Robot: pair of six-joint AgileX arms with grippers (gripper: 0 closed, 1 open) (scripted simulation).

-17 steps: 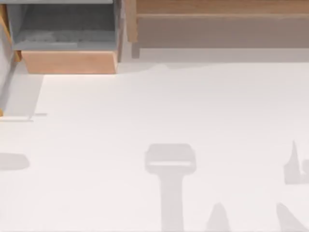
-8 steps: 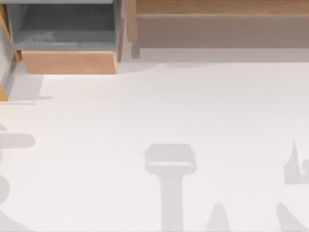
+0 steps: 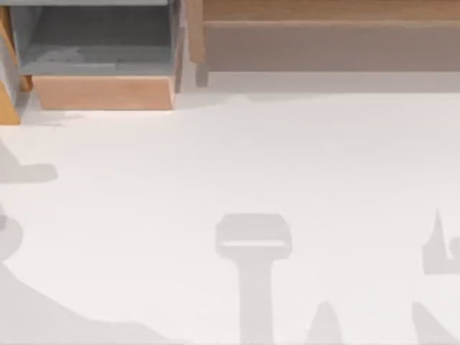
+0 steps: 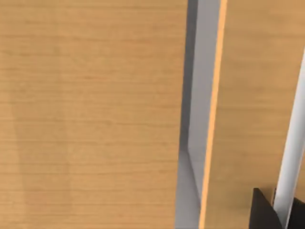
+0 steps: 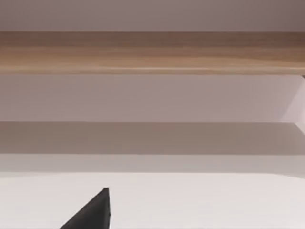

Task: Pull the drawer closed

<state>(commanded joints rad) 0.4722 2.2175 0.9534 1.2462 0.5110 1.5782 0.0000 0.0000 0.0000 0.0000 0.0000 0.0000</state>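
You see the boxy tan-fronted, grey-walled drawer [image 3: 103, 92] standing open at the white table's [image 3: 287, 165] far left; finger spread cannot be told.

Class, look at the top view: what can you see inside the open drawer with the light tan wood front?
Inside the boxy drawer with the light tan wood front panel, grey inner walls and a grey floor show, with nothing lying on the visible part. Its rear runs past the picture's upper edge, so that part cannot be checked.

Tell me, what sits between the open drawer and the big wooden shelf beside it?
Nothing stands there. In the top view, a narrow strip of bare table separates the drawer from the shelf unit.
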